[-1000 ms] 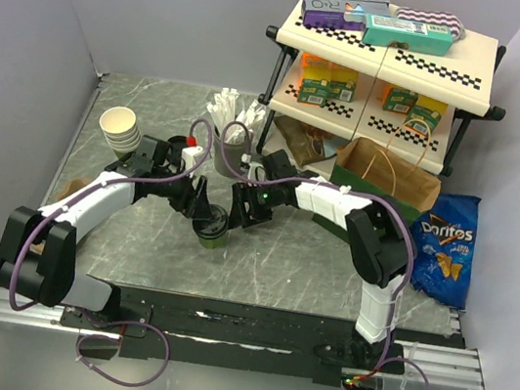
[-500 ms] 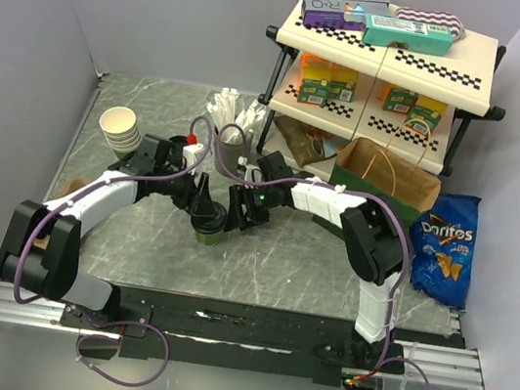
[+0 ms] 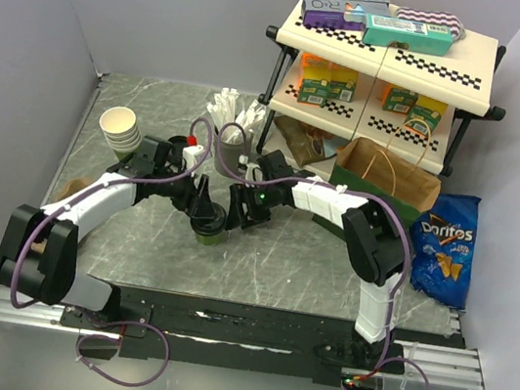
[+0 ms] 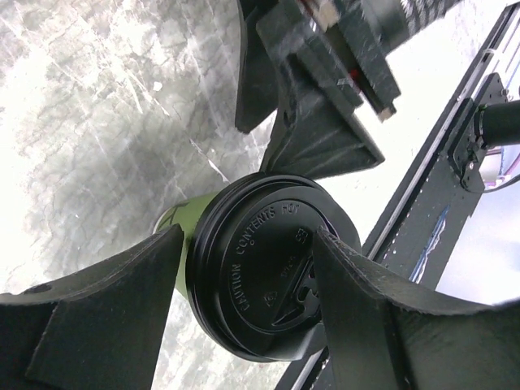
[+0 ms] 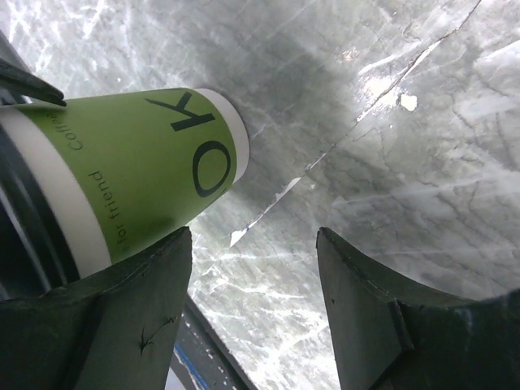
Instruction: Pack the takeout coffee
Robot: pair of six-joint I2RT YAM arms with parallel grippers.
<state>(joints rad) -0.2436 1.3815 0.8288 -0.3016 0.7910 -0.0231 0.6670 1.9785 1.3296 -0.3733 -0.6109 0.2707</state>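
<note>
The takeout coffee (image 3: pixel 209 234), a green paper cup with a black lid, is at the middle of the table, between the two grippers. My left gripper (image 3: pixel 205 213) comes onto it from above and the left. In the left wrist view its fingers are on both sides of the black lid (image 4: pixel 260 268), but my left gripper (image 4: pixel 248 236) is not shut on the cup. My right gripper (image 3: pixel 241 209) is open just right of the cup. In the right wrist view the cup (image 5: pixel 138 171) leans beside the left finger, and only table shows inside my right gripper (image 5: pixel 253 236).
A brown paper bag (image 3: pixel 387 176) stands open at the right, under a shelf rack (image 3: pixel 391 57) of boxes. A Doritos bag (image 3: pixel 445 246) lies far right. A stack of cream cups (image 3: pixel 120 128) and a grey cutlery holder (image 3: pixel 230 151) stand behind the grippers.
My left gripper has barely moved at the lid and is still part open. The cup has shifted slightly left. The right gripper has barely moved.
</note>
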